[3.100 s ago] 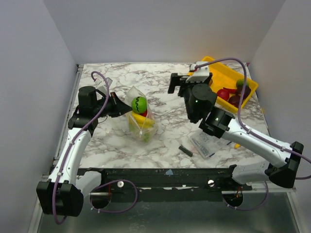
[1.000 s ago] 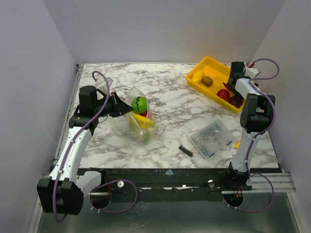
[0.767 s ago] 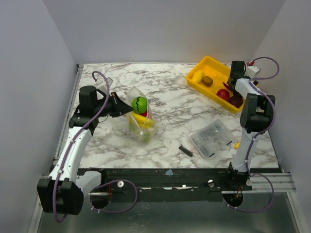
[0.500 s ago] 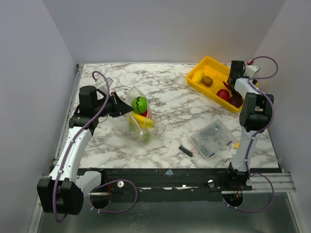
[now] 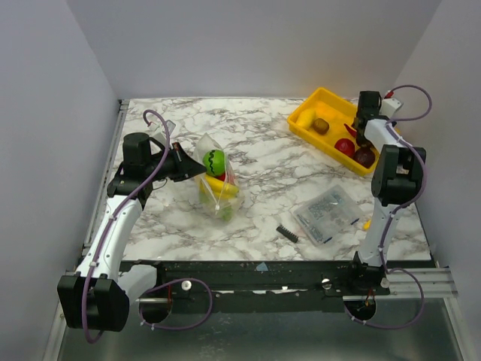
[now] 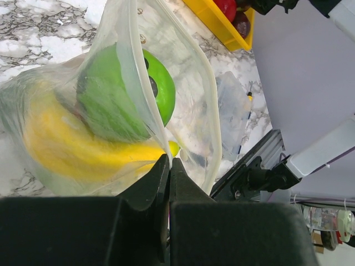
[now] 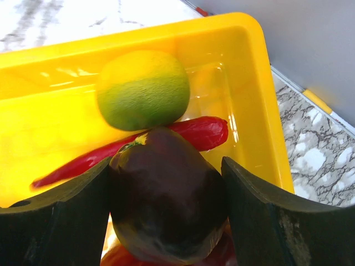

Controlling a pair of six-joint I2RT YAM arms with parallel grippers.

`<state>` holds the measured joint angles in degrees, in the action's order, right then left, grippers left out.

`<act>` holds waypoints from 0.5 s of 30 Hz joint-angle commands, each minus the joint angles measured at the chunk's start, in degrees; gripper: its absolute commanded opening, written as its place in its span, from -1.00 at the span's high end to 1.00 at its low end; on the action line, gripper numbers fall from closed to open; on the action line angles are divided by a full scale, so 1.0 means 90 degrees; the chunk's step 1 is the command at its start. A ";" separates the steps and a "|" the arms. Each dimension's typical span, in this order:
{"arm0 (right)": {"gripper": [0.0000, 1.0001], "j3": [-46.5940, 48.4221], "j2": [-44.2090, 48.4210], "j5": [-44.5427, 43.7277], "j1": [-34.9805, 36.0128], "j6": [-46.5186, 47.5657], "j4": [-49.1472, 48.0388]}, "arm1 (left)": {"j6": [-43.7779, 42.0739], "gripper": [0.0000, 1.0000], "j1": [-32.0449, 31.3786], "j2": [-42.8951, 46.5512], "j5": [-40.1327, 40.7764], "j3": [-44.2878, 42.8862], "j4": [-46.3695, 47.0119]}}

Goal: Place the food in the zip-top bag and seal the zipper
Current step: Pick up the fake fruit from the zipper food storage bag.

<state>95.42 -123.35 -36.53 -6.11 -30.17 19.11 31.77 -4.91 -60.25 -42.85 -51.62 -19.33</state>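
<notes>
Food: dark purple piece (image 7: 166,194) is held between the fingers of the right gripper (image 7: 166,221), in the yellow tray (image 7: 249,83); looks glossy, rounded, likely slippery, so grip its widest girth. Left gripper (image 6: 168,166) is pinched shut on the zip-top bag (image 6: 183,94) rim.

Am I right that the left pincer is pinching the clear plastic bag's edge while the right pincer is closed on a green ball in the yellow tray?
Not quite. The left pincer does pinch the clear plastic bag, but the right wrist view shows the right pincer closed on a dark purple piece in the yellow tray; the green-yellow ball lies beyond it.
</notes>
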 commanded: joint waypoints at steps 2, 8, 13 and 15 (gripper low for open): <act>0.23 -0.0187 0.1292 0.0989 -0.0027 -0.0362 0.0045 | -0.0023 1.00 -0.0021 -0.0027 -0.0164 0.0024 0.0118; 0.30 -0.0886 0.2556 0.2738 0.0066 -0.0919 -0.0292 | -0.0126 1.00 -0.0013 -0.0010 -0.0026 -0.0046 0.0010; 0.34 -0.1859 0.3536 0.3672 0.0939 -0.0950 -0.1184 | -0.0124 1.00 -0.0011 -0.0008 -0.0009 -0.0057 0.0019; 0.34 -0.2218 0.3858 0.3775 0.1544 -0.0872 -0.1554 | -0.0107 1.00 -0.0011 -0.0051 -0.0029 -0.0057 0.0029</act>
<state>81.38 -92.40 -11.49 -1.23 -37.54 11.75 31.46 -4.91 -60.36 -42.87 -51.62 -19.38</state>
